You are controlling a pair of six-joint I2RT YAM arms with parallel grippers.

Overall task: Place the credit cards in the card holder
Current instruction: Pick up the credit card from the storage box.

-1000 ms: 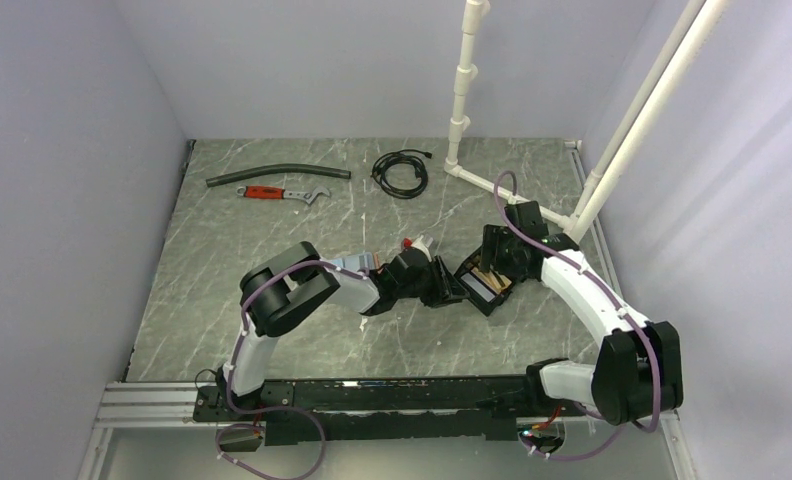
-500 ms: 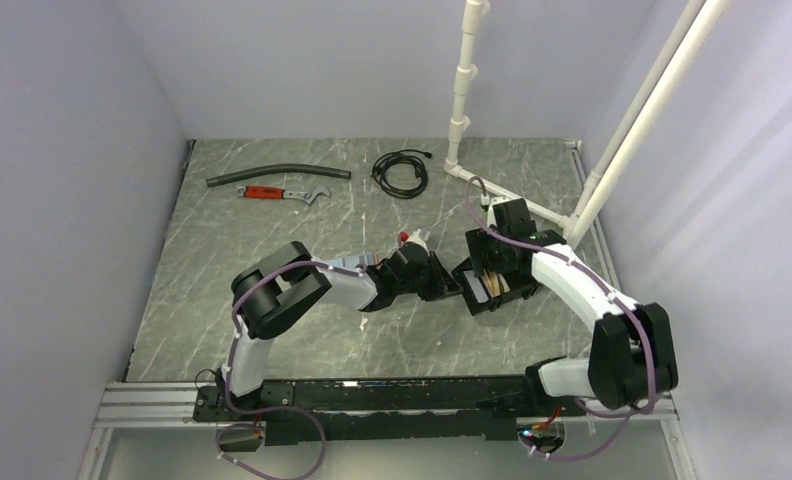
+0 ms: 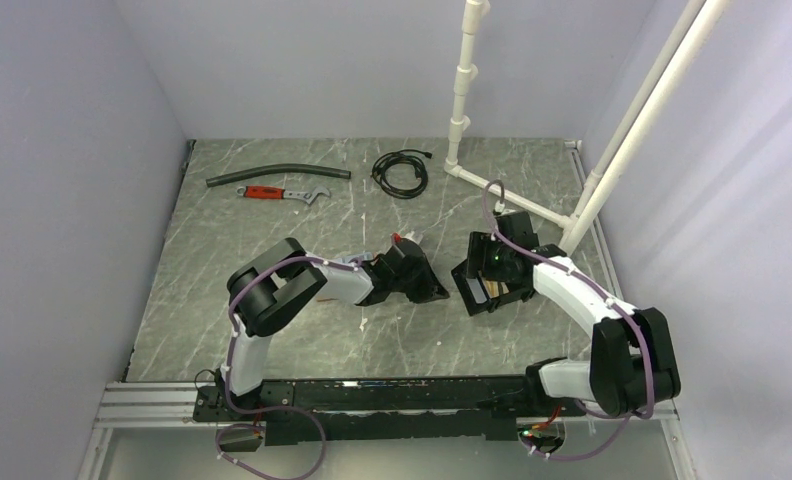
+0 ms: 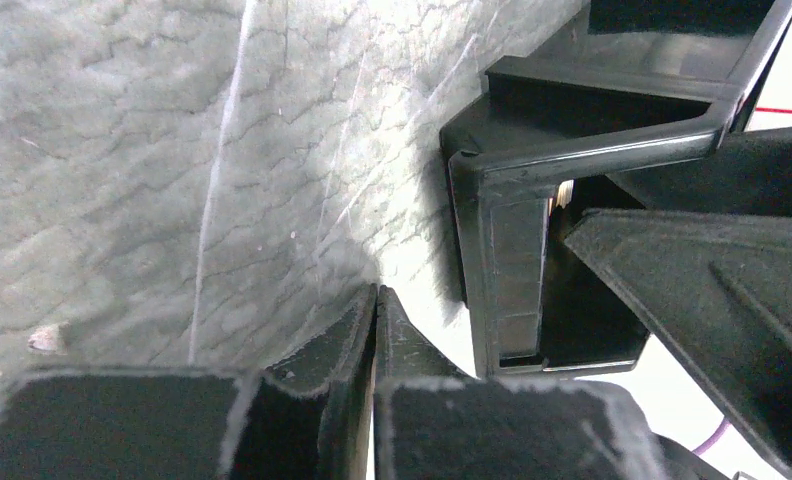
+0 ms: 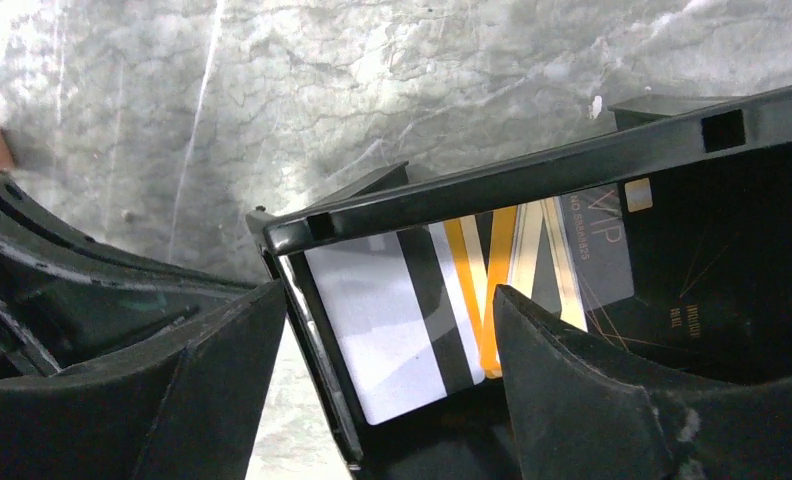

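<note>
The surface is grey, veined in white like marble. The card holder is glossy black; the credit cards show grey-white with a dark stripe, orange-gold bands, and dark brown with gold lettering (partly hidden). The wrench has a red handle.

Soft, even light fills the sharp top view. In both wrist views glare bleaches the desk into white patches, and the nearest black parts blur in shadow.
</note>
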